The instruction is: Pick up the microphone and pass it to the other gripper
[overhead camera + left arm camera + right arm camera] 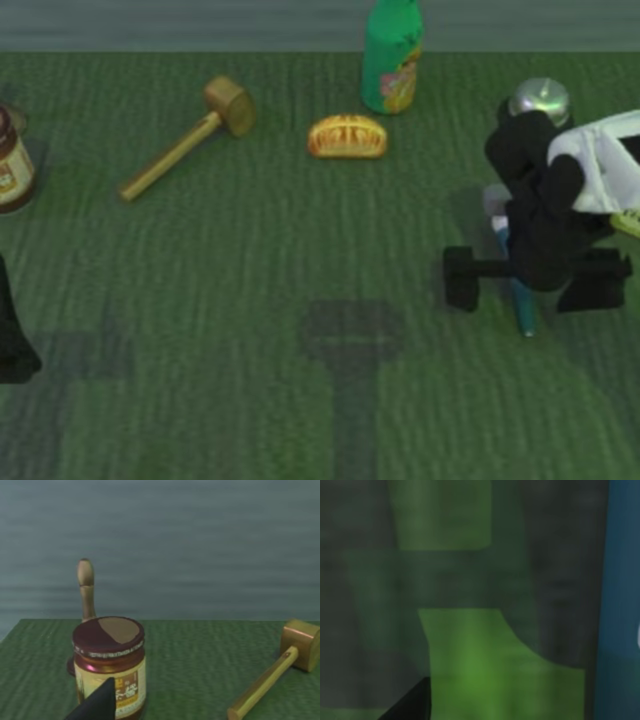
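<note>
The microphone (523,305) lies on the green table at the right, its teal handle pointing toward the near edge and its pale head (497,201) toward the back. My right gripper (530,280) hovers directly over it, open, with one black finger on each side of the handle. Much of the microphone is hidden under the arm. In the right wrist view the teal handle (620,580) runs close along one edge, and one dark fingertip (415,702) shows apart from it. My left gripper (10,345), the other gripper, is parked at the far left edge, open and holding nothing.
A golden mallet (185,140), a bread loaf (347,137) and a tall green bottle (392,55) stand along the back. A brown-lidded jar (12,160) sits at the left edge, right in front of my left finger (97,705). A silver dome (540,98) is behind the right arm.
</note>
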### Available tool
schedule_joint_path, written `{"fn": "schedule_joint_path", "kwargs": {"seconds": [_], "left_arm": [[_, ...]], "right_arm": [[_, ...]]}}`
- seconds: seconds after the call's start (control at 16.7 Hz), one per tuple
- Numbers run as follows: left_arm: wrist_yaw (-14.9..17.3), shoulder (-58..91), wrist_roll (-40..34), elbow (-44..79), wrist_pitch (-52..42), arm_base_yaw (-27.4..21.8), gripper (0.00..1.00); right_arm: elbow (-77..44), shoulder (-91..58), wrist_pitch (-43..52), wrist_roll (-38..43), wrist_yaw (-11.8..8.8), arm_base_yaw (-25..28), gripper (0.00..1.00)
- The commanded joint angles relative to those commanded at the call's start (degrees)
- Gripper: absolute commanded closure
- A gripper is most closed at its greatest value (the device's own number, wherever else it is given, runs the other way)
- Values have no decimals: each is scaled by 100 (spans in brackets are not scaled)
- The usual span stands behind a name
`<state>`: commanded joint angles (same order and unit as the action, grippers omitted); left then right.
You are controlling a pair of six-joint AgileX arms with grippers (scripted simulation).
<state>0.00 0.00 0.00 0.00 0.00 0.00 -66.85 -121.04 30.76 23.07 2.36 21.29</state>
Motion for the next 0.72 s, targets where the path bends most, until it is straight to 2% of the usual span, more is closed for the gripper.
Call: {"fn": "schedule_joint_path", "kwargs": {"seconds": [0.6, 0.72], "left_arm": [[0, 0, 0, 0, 0, 0, 0], [0, 0, 0, 0, 0, 0, 0]], "right_arm": [[0, 0, 0, 0, 0, 0, 98], [0, 0, 0, 0, 0, 0, 100]]}}
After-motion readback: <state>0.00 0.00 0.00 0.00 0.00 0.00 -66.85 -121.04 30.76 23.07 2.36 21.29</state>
